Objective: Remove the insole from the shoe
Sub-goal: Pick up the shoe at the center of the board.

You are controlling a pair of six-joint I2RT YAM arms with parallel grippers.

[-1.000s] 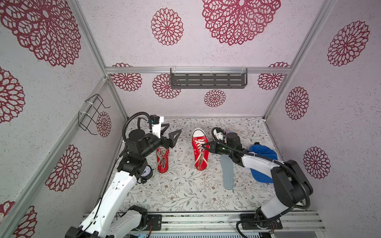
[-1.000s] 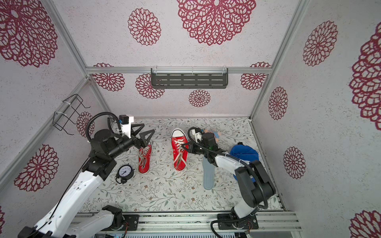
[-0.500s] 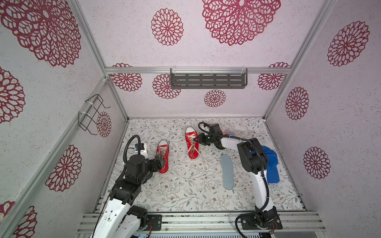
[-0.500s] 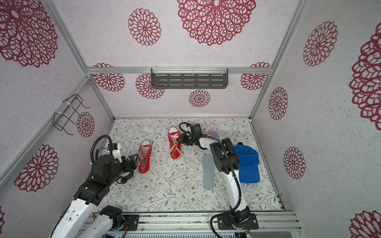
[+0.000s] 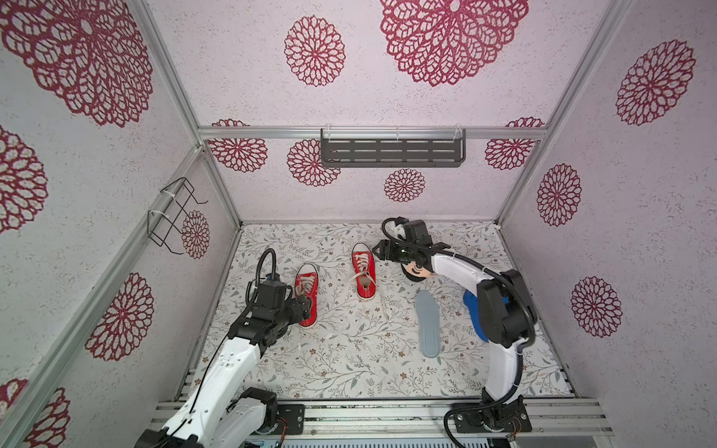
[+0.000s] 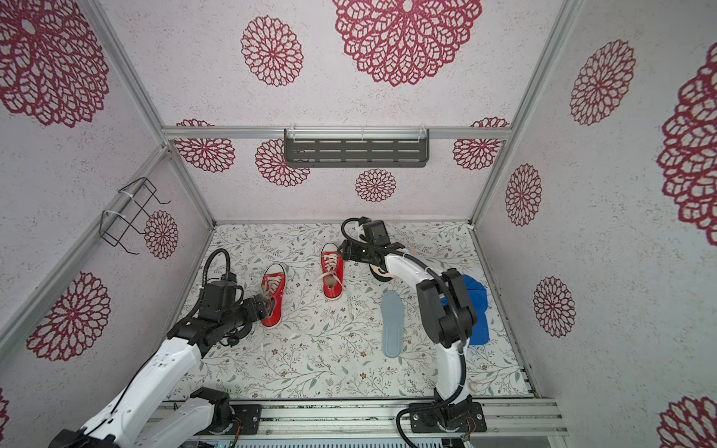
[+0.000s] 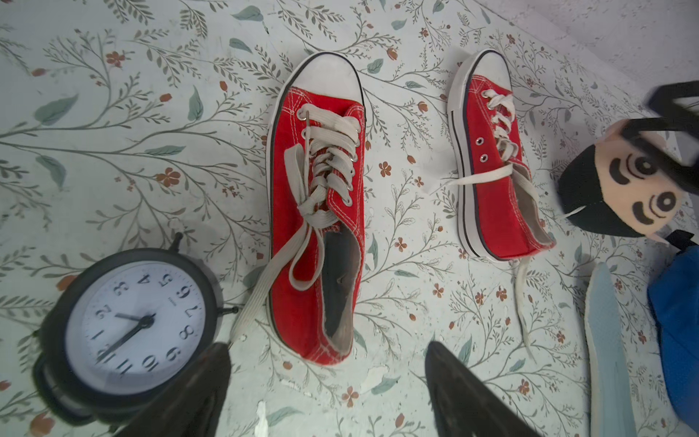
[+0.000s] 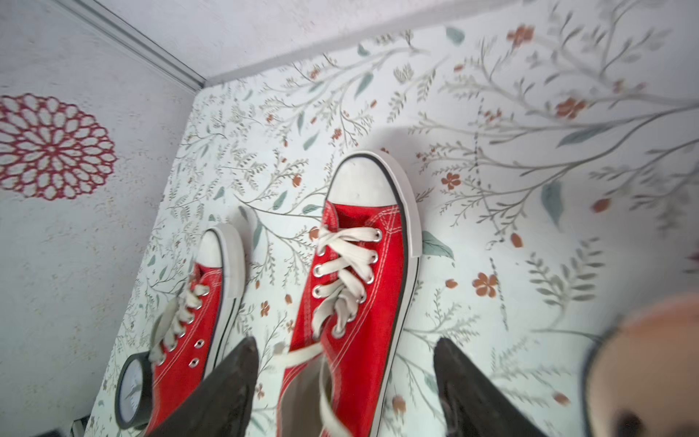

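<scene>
A: Starting on the left, the alarm clock (image 7: 136,321) sits just beside the left shoe (image 7: 317,212). Its numerals, one to twelve, are clear, but the tiny word on the face is too small to read.

B: And the left gripper (image 7: 327,350) hangs right at that shoe's heel, jaws spread wide, nothing in them.

A: That's the key line-up. The shoe's long axis runs straight away from the gripper, heel nearest, toe pointing off. The dark insole (image 7: 338,280) looks seated in the opening, so I'd say the reach goes forward and down at the heel.

B: The left arm is clearly the nearer one. Moving across, the right shoe (image 5: 364,273) stands further back, on the same heading.

A: The right gripper (image 8: 345,342) hangs close over it, fingers apart. The shoe shows between them and it's gripping nothing, though that view is a little blurred.

B: Then a grey insole (image 5: 428,329) lies flat on the floral mat (image 5: 349,349), already out. It's roughly parallel to that shoe.

A: There's no brand or label legible on either shoe. Furthest right are a doll head (image 7: 624,196) and something blue (image 7: 677,302).
</scene>
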